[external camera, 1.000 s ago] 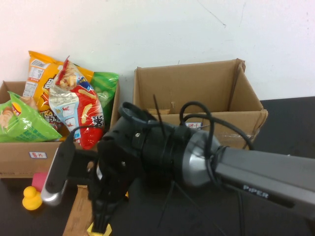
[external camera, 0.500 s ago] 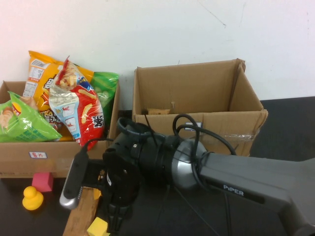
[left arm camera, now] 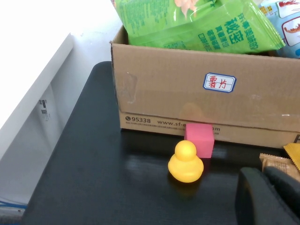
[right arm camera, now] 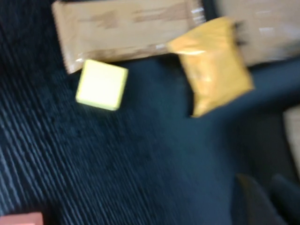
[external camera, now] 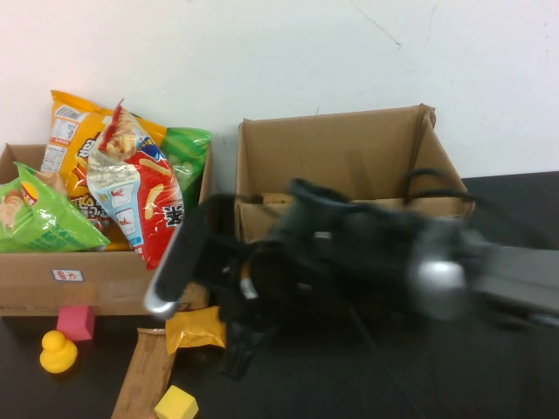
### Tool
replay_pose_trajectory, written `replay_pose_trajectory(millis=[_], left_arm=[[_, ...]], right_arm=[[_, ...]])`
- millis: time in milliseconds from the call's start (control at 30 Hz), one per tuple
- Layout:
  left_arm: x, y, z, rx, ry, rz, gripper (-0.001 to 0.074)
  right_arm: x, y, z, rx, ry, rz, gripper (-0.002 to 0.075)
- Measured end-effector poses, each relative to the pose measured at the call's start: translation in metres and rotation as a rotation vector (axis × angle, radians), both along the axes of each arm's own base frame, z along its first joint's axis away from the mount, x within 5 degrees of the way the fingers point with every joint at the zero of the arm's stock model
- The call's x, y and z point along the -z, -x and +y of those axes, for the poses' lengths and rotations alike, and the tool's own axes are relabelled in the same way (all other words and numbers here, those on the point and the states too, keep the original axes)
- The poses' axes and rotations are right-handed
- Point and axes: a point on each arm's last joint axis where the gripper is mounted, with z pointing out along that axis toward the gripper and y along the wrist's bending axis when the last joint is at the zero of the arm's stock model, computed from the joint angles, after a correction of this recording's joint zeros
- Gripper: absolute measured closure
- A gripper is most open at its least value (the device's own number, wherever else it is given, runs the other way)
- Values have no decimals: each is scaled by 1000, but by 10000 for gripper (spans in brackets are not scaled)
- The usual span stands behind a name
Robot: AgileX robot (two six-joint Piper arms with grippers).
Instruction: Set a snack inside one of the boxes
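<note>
A small orange snack packet (external camera: 196, 328) lies on the black table in front of the left box, next to a long brown snack bar (external camera: 147, 377). Both also show in the right wrist view, the packet (right arm camera: 213, 63) and the bar (right arm camera: 126, 33). My right gripper (external camera: 234, 360) hangs just right of the packet, slightly open and empty; in its wrist view (right arm camera: 267, 199) the fingers are close together. The right cardboard box (external camera: 349, 157) stands open behind the arm. The left box (external camera: 87, 275) is full of chip bags. My left gripper (left arm camera: 267, 192) is shut and empty, high over the table.
A yellow cube (external camera: 177, 404) lies by the bar's near end. A yellow duck (external camera: 57, 352) and a pink cube (external camera: 77, 322) sit in front of the left box. The right arm's body crosses in front of the right box.
My right arm has swung to the right, blurred in motion. The orange packet, hidden under it before, now shows on the table.
</note>
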Motion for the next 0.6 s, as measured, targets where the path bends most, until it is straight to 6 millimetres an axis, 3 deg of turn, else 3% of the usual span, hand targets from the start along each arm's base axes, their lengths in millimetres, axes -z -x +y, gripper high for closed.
replay_pose_trajectory(millis=[67, 167, 367, 600], left_arm=[[0, 0, 0, 0, 0, 0, 737], [0, 0, 0, 0, 0, 0, 737], [0, 0, 0, 0, 0, 0, 738], [0, 0, 0, 0, 0, 0, 738]], right_arm=[[-16, 10, -19, 15, -51, -49, 668], [-36, 29, -45, 7, -109, -99, 709], [-89, 67, -92, 0, -221, -173, 726], [-128, 112, -160, 61, -234, -171, 727]])
